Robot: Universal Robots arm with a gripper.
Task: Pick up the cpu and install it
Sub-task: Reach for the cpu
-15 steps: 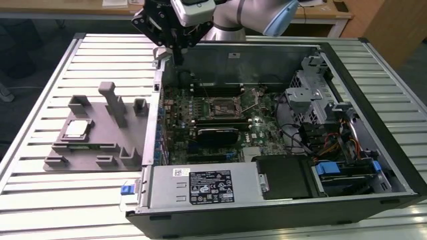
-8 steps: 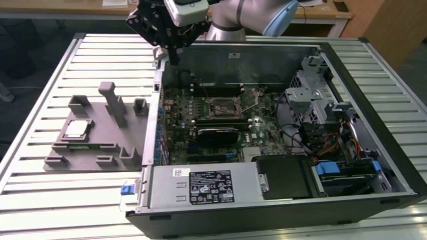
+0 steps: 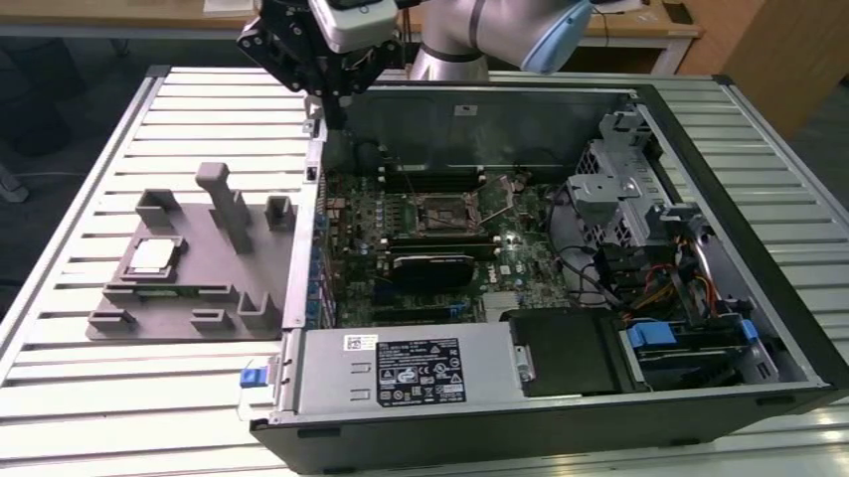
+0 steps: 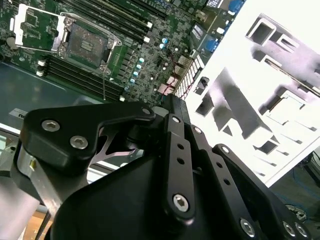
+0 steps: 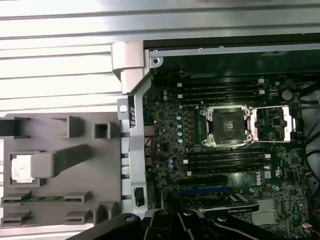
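Now: the gripper (image 3: 329,94) hangs high over the far end of the case (image 3: 531,427) wall.
Jaws: closed; the cpu is not between them.
Cpu (image 3: 150,256): lies flat, silver top up, in a pocket of the grey fixture (image 3: 199,273), outside the case.
Direction: well apart from the jaws, below them, toward the exterior view's left and nearer that camera.
Axis: it is square, so it has no long axis; its edges run roughly along the fixture's sides.
Socket (image 3: 444,211): on the jaws' other side, inside the case, frame lifted, looks empty.
Progress: judged not yet picked up.
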